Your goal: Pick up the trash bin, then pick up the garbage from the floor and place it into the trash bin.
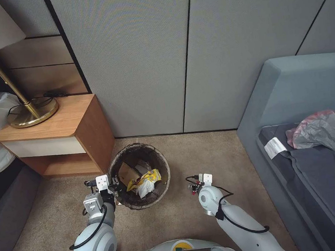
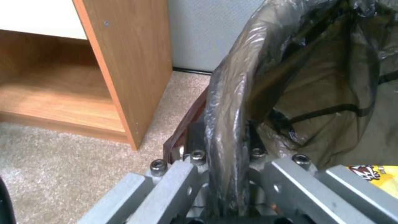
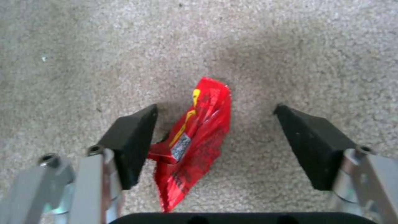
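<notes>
The trash bin (image 1: 137, 146) with its dark liner stands on the carpet beside the nightstand. Inside lie a tan paper piece (image 1: 126, 172), a yellow wrapper (image 1: 151, 177) and white tissue (image 1: 145, 188). My left gripper (image 1: 114, 192) is shut on the bin's near-left rim; in the left wrist view the liner-covered rim (image 2: 232, 102) runs between the fingers of the left gripper (image 2: 226, 161). To the bin's right, my right gripper (image 1: 192, 188) points down at the floor. It hangs open (image 3: 215, 109) over a red wrapper (image 3: 199, 143), a piece of garbage lying flat between its black pads (image 3: 132, 143).
A wooden nightstand (image 1: 54, 126) with a brass lamp (image 1: 33, 112) stands close on the bin's left. A grey-blue sofa (image 1: 277, 101) with a plastic bag (image 1: 321, 128) borders the right. Grey wall panels close the back. Open carpet (image 1: 203, 153) lies between bin and sofa.
</notes>
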### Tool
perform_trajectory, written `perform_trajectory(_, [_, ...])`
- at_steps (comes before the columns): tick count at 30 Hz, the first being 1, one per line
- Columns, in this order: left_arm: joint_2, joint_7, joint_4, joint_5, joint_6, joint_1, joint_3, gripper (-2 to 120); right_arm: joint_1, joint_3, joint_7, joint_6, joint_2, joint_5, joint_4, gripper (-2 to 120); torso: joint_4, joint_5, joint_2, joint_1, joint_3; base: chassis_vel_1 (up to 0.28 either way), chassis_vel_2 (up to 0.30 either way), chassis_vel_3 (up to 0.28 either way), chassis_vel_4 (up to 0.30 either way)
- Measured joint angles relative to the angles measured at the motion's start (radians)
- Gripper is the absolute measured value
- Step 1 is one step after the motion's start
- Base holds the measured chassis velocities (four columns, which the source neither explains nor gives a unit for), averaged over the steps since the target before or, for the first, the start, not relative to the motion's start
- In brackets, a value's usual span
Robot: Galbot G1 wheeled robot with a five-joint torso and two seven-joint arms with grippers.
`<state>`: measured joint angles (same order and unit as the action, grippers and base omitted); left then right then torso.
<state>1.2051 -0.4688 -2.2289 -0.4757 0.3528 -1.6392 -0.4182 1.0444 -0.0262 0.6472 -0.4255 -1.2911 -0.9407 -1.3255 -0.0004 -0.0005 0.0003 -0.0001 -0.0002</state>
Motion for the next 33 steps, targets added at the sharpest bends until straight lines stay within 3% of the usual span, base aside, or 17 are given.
perform_trajectory(14, [-0.003,-0.002,-0.006,-0.003,-0.001,-0.004,-0.001,0,0.026,-0.004,0.039,-0.051,0.002,-0.045,-0.052,34,0.0009,0.0012,0.000,0.000,0.000,0.000,0.000,0.000,0.000])
perform_trajectory(23, [-0.002,-0.004,-0.009,-0.004,-0.001,-0.003,0.001,0,0.047,-0.005,0.066,-0.099,0.008,-0.090,-0.092,0,0.0006,0.0009,0.000,0.000,0.000,0.000,0.000,0.000,0.000])
perform_trajectory(33, [-0.004,-0.005,-0.008,-0.008,-0.001,0.003,0.001,0,0.049,-0.007,0.081,-0.100,0.010,-0.093,-0.117,0,0.0005,0.0007,0.000,0.000,0.000,0.000,0.000,0.000,0.000])
